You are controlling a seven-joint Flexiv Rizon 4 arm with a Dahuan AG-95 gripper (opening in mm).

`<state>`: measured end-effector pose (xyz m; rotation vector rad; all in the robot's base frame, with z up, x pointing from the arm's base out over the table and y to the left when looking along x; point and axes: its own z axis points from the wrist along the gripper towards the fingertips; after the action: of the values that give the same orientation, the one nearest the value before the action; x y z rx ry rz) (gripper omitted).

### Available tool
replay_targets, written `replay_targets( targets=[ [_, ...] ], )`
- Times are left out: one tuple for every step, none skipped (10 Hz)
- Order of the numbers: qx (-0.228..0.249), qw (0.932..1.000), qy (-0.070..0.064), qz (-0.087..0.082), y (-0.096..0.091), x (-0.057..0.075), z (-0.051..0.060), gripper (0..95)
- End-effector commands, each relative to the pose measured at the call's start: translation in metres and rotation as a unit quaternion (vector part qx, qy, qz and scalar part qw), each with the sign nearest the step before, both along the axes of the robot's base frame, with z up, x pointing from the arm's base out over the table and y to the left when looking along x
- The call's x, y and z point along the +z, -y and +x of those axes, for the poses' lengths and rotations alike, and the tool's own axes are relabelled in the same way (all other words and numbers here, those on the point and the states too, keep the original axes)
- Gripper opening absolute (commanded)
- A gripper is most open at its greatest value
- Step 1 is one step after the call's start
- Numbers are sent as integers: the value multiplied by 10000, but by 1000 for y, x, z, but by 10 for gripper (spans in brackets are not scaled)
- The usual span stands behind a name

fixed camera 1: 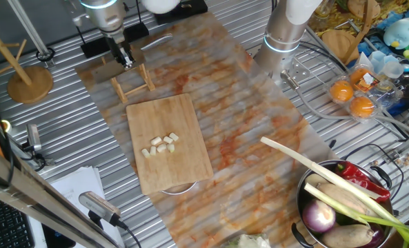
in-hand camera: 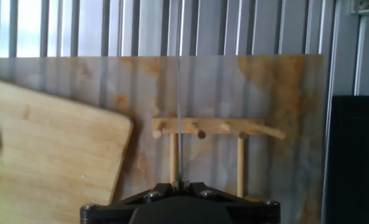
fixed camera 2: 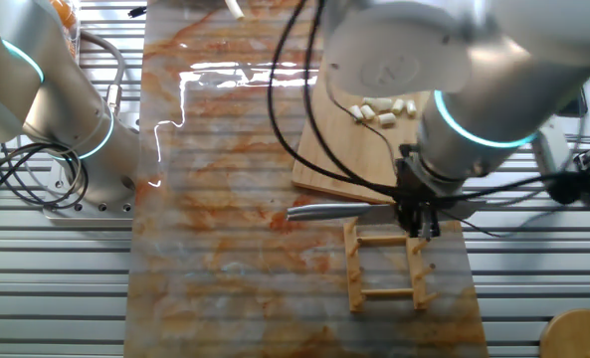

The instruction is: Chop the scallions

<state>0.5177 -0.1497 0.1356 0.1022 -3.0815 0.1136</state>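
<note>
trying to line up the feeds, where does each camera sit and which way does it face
One fixed view: high, past the bamboo cutting board's near end, looking down at the pale cut scallion chunks; arm and gripper at top.
Other fixed view: opposite side, looking down; arm fills the foreground, holding a steel knife over the small wooden rack.
Hand view: on the hand, along the blade to the rack; gripper housing at bottom.
All share board and rack.
</note>
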Motion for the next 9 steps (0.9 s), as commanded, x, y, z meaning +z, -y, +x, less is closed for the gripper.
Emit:
replay_targets(
  targets=[
    [44,10000,-27,34,3,-7,-1,0],
    [50,10000,-18,32,5,-12,-4,0],
    [66,10000,-14,46,5,-16,-4,0],
    [67,10000,-18,43,4,-17,-3,0],
    [46,10000,-37,34,3,-19,-3,0],
    [40,10000,-62,-8,-1,-23,-4,0],
    [33,10000,-78,-35,-2,-26,-5,0],
    [36,9999,-96,-32,-2,-29,-7,0],
    [38,9999,-104,-31,0,-34,-11,0]
  ],
)
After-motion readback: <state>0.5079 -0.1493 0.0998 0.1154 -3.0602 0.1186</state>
